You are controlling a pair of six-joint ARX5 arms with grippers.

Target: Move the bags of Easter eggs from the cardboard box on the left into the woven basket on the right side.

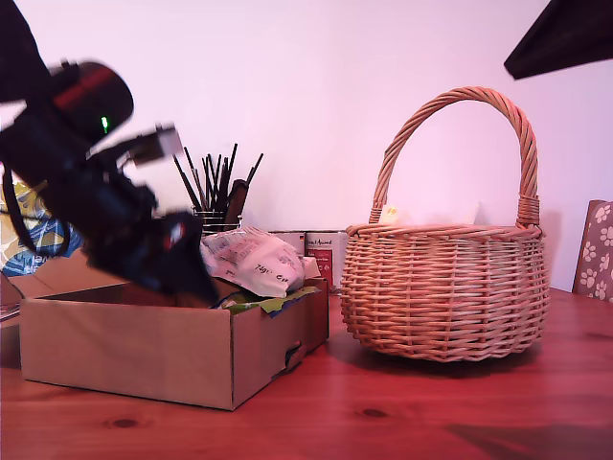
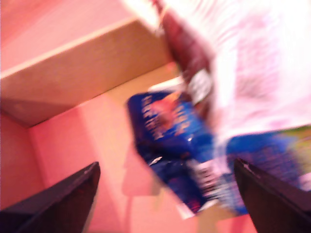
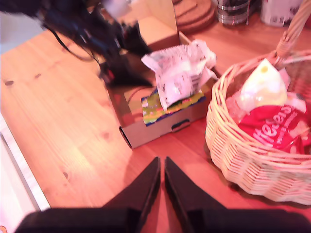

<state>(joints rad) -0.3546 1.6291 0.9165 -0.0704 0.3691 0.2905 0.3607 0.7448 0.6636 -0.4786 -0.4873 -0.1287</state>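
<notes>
Cardboard box (image 1: pixel 144 350) left of woven basket (image 1: pixel 445 292) in exterior view, bare wood strip between them. Whitish bag (image 3: pixel 177 73), crinkly with dark print, pokes above box rim; green bag (image 3: pixel 165 104) beneath it. At least four egg bags counted, one box, one basket. My first gripper (image 2: pixel 165 204) inside box, jaws wide apart, gripping nothing as far as blur shows. My second gripper (image 3: pixel 162 167) above table beside basket, fingertips nearly together, empty.

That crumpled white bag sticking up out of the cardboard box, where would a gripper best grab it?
Probably the whitish bag by its crumpled top, from above: that part rises over the rim of the cardboard box, while its lower end sits down among other packets. My first gripper is open inside the box.
</notes>
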